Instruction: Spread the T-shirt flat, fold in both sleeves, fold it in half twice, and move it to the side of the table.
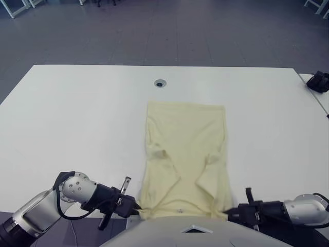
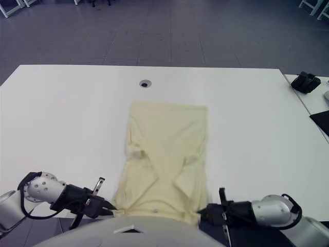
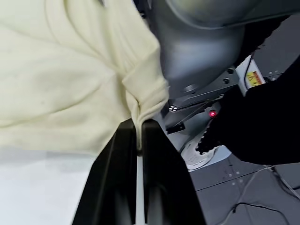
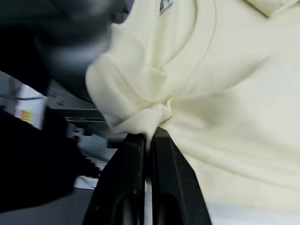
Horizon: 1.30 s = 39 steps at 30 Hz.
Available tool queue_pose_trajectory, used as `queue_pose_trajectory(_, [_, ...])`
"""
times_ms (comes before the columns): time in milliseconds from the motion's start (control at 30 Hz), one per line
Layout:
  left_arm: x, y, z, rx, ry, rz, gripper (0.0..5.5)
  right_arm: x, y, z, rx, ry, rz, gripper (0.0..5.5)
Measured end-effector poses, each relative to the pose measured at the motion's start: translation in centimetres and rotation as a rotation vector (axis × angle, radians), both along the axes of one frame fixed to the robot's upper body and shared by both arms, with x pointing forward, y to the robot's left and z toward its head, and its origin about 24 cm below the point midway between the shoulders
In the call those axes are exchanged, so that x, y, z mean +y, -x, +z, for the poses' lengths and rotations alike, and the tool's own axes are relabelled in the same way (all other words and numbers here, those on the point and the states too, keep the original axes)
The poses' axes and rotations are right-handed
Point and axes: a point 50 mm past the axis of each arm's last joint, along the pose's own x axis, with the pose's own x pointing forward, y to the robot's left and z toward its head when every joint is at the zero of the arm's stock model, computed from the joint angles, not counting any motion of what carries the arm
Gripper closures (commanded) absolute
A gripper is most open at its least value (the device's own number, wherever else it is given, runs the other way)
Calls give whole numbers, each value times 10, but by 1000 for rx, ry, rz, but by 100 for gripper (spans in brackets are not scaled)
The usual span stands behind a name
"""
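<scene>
1. Closest in, at the near edge of the counter: the left hand (image 3: 139, 124) has its two black fingers pressed together on a bunched fold of the pale yellow cotton T-shirt (image 1: 185, 149), right at the shirt's near left corner. The fingertips are buried in cloth.
2. Same line, other side: the right hand (image 4: 149, 136) pinches a twisted knot of fabric at the near right corner. A dark blur beside it in that wrist view can't be made out.
3. Between the two hands, the shirt's nearest edge is partly hidden at the bottom of the head views.
4. Moving out, the shirt lies lengthwise mid-way across the white rectangular counter (image 1: 77, 113). It forms a narrow strip with both sleeves folded inward. The near half is rumpled and the far end is flatter, with a straight far edge.
5. Just past that edge, apart from the cloth, is a small round grey grommet hole (image 1: 160, 83).
6. Far right, there's a lumpy black object (image 2: 307, 81) on a second white counter (image 2: 307, 100). I can't tell what it is.
7. Beyond that is grey tiled floor (image 1: 169, 31).
</scene>
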Motion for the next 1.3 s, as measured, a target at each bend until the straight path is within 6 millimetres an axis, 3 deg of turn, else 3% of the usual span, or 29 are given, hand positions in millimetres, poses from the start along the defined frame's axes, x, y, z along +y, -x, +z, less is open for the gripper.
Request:
queue_pose_trajectory(100, [0,0,9,69,37,20,550,15,-10,27,32,-41,-15,549])
queue_pose_trajectory(200, [3,-4,18,143,68,67,550,19,-21,40,67,-66,-70,549])
queue_pose_trajectory(300, [4,-12,28,181,118,121,550,8,-34,42,110,-74,-139,549])
queue_pose_trajectory(433, [0,-46,46,171,266,298,550,-19,-49,54,156,-80,-201,549])
queue_pose_trajectory(633, [5,-78,54,151,327,435,550,-37,-64,52,150,-125,-321,549])
queue_pose_trajectory(867, [2,-114,56,94,379,523,550,-29,-111,43,98,-205,-401,549])
queue_pose_trajectory(1067, [-1,-158,59,15,397,576,550,-36,-153,38,63,-224,-482,549])
queue_pose_trajectory(1300, [-9,-195,65,-67,436,634,550,-44,-185,42,36,-260,-547,549])
